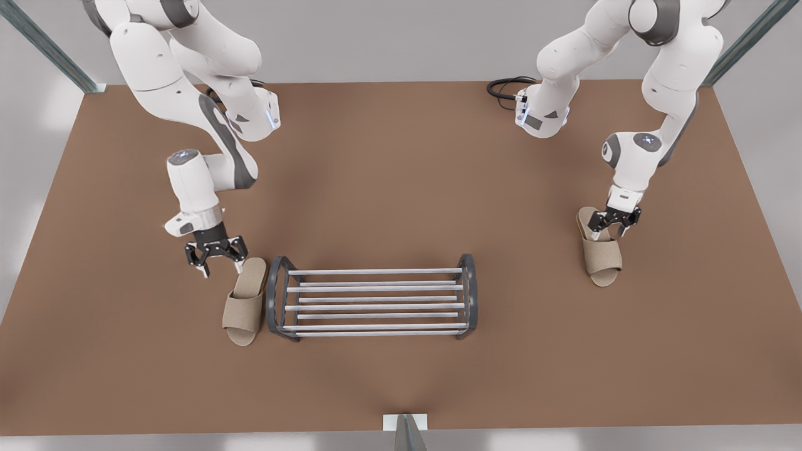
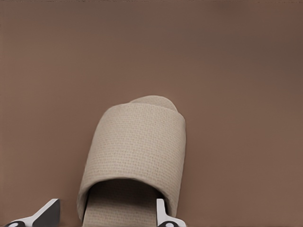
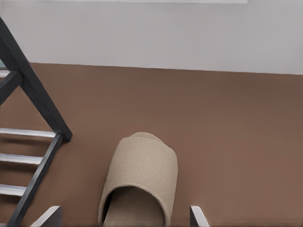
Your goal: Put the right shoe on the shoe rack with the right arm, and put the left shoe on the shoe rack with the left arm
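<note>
The right shoe (image 1: 244,302), a beige slide slipper, lies on the brown floor just off the front view's left end of the shoe rack (image 1: 376,272). My right gripper (image 1: 220,268) hovers open over the shoe's heel end. In the right wrist view the right shoe (image 3: 142,175) sits between the open fingertips (image 3: 51,215), with the shoe rack (image 3: 38,104) beside it. The left shoe (image 1: 601,254) lies far toward the front view's right. My left gripper (image 1: 609,233) is low over its heel, open. The left wrist view shows the left shoe (image 2: 137,146) with one fingertip (image 2: 161,210) over its edge.
The brown floor (image 1: 401,156) ends at grey walls. A black cable (image 1: 504,86) coils by the base of the arm at the front view's right. A small white bracket (image 1: 405,423) sits at the near edge. The rack's silver bars carry nothing.
</note>
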Motion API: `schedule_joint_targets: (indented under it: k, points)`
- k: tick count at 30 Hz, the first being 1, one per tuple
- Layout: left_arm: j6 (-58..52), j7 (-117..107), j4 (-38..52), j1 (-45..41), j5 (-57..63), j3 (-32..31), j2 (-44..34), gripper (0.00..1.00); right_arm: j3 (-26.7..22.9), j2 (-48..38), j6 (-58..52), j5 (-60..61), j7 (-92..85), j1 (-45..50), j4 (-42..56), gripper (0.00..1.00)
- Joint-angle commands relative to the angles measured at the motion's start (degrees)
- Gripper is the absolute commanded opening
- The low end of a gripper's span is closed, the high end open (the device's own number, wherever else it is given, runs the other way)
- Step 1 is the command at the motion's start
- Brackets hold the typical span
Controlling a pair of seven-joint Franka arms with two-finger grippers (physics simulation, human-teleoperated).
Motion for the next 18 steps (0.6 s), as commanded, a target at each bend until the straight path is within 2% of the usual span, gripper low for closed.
schedule_joint_targets:
  k: [1, 18]
  points:
    - [0.2, 0.8, 0.7, 0.0, 3.1, 2.0, 0.4, 0.99, 0.0, 2.1, 1.4, 0.0, 1.5, 0.0, 0.5, 1.0]
    - [0.2, 0.8, 4.4, -0.7, 3.3, 2.0, 3.2, 0.99, -1.7, 12.4, 1.5, 0.9, 1.7, -1.0, 6.7, 1.0]
